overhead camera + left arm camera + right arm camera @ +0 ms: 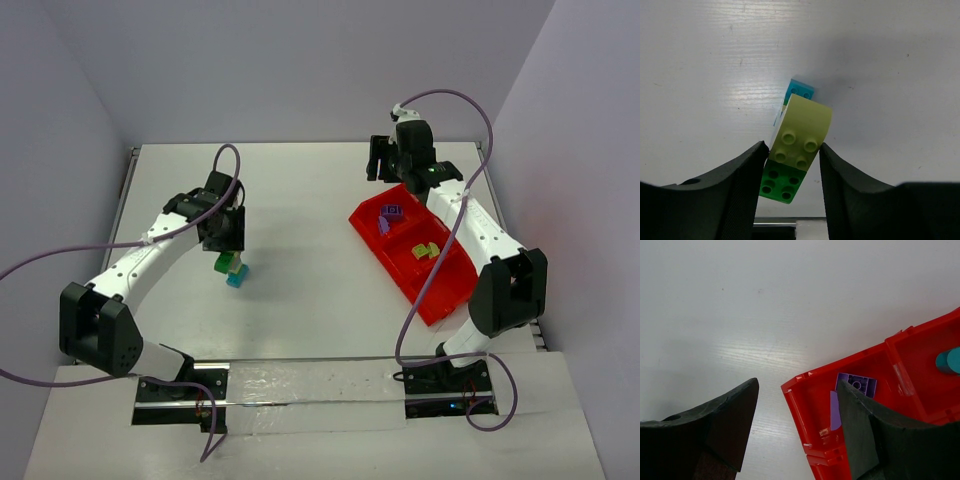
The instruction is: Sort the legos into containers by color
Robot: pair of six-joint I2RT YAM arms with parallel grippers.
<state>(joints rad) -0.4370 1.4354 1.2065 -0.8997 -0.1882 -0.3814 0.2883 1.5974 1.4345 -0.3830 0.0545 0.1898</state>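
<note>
A small stack of legos (232, 268) stands on the white table left of centre: a pale yellow brick (801, 135) on top, a green brick (780, 181) and a teal brick (801, 90). My left gripper (792, 146) reaches down over it, with both fingers closing in on the sides of the yellow brick. The red tray (440, 290) lies at the right, its containers holding purple bricks (389, 215), yellow-green bricks (426, 250) and a teal piece (950, 362). Over the tray's far corner (795, 405) my right gripper (797, 384) hangs open and holds nothing.
Grey walls close in the table on three sides. The tray lies diagonally near the right wall. Purple cables loop above both arms.
</note>
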